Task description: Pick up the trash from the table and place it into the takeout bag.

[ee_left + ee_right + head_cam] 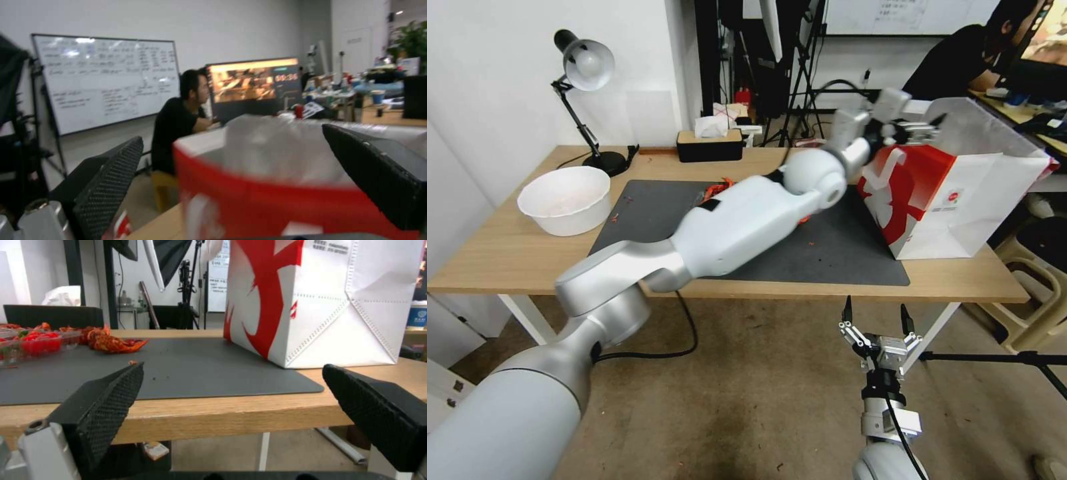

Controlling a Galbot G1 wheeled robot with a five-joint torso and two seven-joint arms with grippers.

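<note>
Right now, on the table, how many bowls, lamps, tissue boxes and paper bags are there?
bowl: 1
lamp: 1
tissue box: 1
takeout bag: 1
Total: 4

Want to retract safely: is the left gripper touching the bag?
Cannot tell. Head view puts the left gripper at the bag's mouth; no view plainly shows contact or a gap.
</note>
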